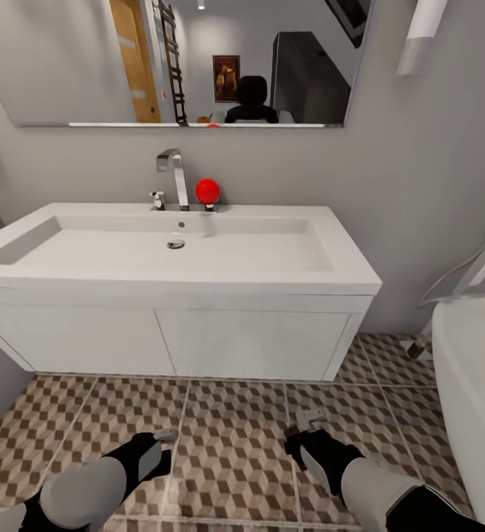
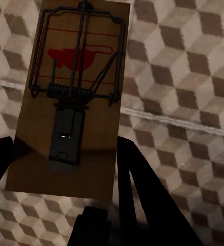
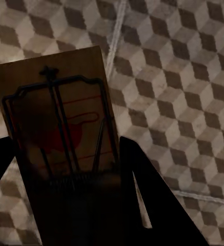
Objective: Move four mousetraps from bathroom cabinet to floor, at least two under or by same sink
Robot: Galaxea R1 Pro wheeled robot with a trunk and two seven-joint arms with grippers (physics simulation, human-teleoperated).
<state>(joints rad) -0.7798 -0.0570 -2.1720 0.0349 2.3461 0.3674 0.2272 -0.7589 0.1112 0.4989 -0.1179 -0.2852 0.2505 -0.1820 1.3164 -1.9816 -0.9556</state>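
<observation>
Mousetraps: one clamped in our left jaws (image 2: 65,102), one in right (image 3: 60,133); next, lower both beside sink (image 1: 176,251) onto floor (image 1: 235,436).

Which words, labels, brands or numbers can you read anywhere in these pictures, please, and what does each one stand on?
None: no legible text anywhere.
Left-held mousetrap: a red mouse silhouette and red lines, no words.
Right-held mousetrap: a dim red mark, too dark to read.
Framed picture in the mirror: too small to read.
Sink, its red knob: unmarked.
</observation>
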